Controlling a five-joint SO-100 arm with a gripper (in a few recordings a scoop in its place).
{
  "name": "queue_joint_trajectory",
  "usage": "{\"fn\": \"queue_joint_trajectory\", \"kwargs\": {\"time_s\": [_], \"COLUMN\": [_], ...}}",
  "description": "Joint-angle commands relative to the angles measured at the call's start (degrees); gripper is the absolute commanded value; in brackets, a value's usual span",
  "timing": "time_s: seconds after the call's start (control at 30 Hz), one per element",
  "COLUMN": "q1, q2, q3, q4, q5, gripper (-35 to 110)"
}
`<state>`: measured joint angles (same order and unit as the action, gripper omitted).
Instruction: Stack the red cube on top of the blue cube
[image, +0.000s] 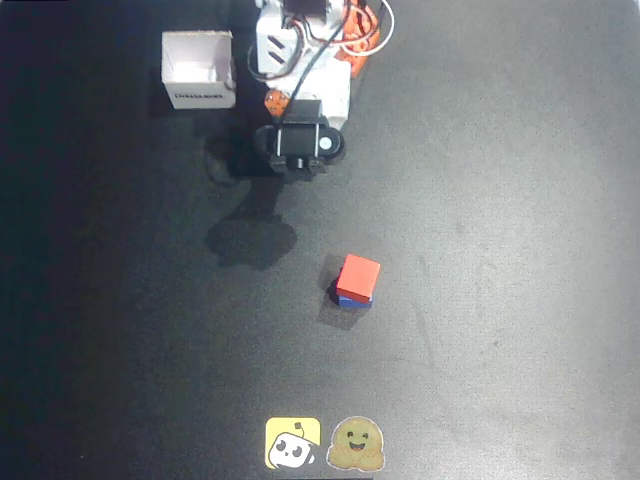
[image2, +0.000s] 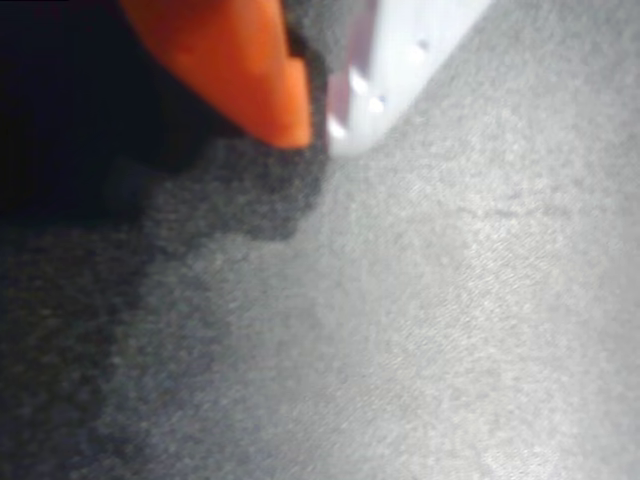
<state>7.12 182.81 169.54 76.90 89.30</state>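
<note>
Red cube (image: 358, 277): lay in the overhead view a little below the middle of the dark desk (image: 500, 250), resting on top of the blue cube (image: 354, 300). Its edges sat slightly turned against those of the cube beneath, so that a thin strip of blue showed along the lower side.

Blue cube: stood on the desk under the red cube, mostly covered by it.

Arm (image: 300, 60): white and orange, folded back at the top of the overhead view, well apart from the stacked cubes, with its shadow cast on the desk to the lower left.

End effector (image2: 315, 115): seen in the wrist view as an orange finger (image2: 240, 60) and a white finger (image2: 390, 70), their tips almost meeting with only a narrow dark slit between them; it was clenched, with nothing between the fingers, above bare grey desk surface.

White box (image: 198, 68): open-topped, stood at the upper left, just beside the arm's base.

Two stickers (image: 325, 444): one yellow and one tan, lay side by side at the bottom edge.
</note>
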Motion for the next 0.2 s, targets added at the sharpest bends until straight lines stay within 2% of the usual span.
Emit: {"fn": "queue_joint_trajectory", "kwargs": {"time_s": [0.0,0.17], "q1": [0.4,0.4], "q2": [0.3,0.3], "q3": [-0.3,-0.3], "q4": [0.2,0.2], "q5": [0.2,0.2], "gripper": [0,0]}}
